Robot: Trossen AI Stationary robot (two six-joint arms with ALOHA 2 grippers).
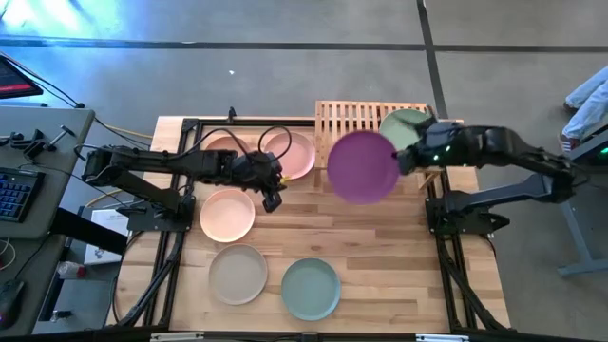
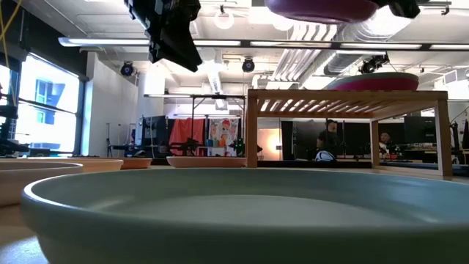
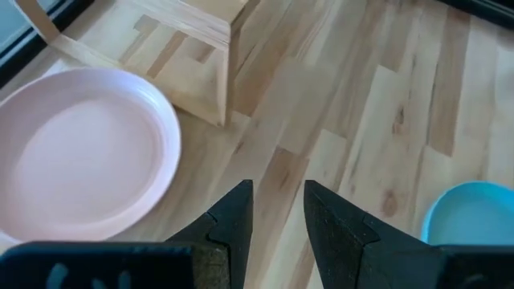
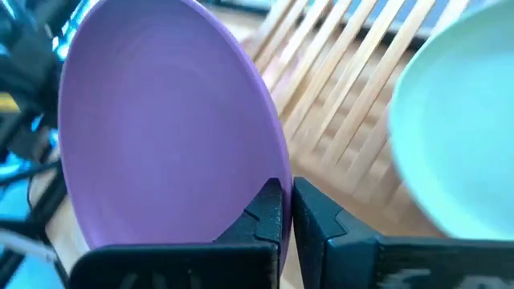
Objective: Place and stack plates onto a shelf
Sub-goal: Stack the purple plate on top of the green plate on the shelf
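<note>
The plank table (image 1: 380, 256) spreads under both my arms, and at its far edge stands the shelf (image 1: 350, 120), a slatted wooden rack on short legs. A stack of plates sits on the right half of its top, with a mint green plate (image 1: 403, 125) uppermost in the high view; the low view shows a magenta plate (image 2: 381, 82) resting on the slats there. I hold the purple plate (image 1: 363, 166) in the air with my right gripper (image 1: 407, 158), fingers pinched tight on its rim, the plate hanging over the front edge of the shelf and the table just before it, tilted in the wrist view with the slats behind it. Left of the shelf a pink plate (image 1: 290, 154) lies on the table, with another peach plate (image 1: 224, 149) beside it, partly hidden under my left arm. Nearer the front lie a peach plate (image 1: 227, 215), a beige plate (image 1: 237, 274) and a teal plate (image 1: 311, 289), each apart from the others on the planks. My left gripper (image 1: 273, 198) hovers above the bare table between the pink plate and the peach one, holding nothing, its fingers (image 3: 233, 221) set only a narrow gap apart.
</note>
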